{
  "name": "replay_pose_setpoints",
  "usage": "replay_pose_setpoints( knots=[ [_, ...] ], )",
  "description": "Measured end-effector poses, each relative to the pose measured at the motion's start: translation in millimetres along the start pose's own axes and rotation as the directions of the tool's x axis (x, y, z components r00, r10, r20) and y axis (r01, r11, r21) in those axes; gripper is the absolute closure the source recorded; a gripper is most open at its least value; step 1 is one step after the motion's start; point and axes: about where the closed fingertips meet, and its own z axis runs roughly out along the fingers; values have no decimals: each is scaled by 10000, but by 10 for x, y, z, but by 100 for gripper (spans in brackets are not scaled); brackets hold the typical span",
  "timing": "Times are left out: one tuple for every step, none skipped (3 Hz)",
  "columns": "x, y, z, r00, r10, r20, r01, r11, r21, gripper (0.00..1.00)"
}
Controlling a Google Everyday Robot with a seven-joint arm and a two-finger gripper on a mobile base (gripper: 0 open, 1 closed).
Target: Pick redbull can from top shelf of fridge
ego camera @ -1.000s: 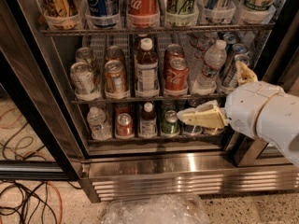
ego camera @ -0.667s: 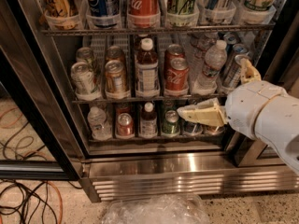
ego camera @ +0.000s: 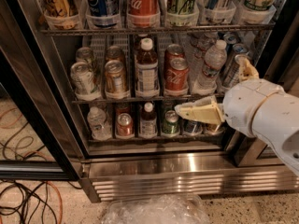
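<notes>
Gripper [ego camera: 210, 85] at the lower right of the fridge [ego camera: 187, 164]
We see its fingers [ego camera: 201, 113] spread wide, grasping nothing; one points left across the bottom-row cans [ego camera: 171, 123].

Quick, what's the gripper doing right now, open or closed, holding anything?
Cream two-finger gripper: open, holding nothing, in front of the stainless-steel fridge, right side.
</notes>
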Motion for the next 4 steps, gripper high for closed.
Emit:
replay_pose_setpoints(
  knots=[
    [-85, -274, 37, 9950, 793, 606, -843, 9928, 847, 0],
    [109, -866, -92, 9786, 1656, 1224, -1916, 9499, 2470, 0],
    [371, -1128, -162, 9752, 1558, 1571, -2017, 9180, 3415, 0],
    [175, -1012, -46, 9668, 1488, 2078, -2103, 9251, 3162, 0]
  ],
)
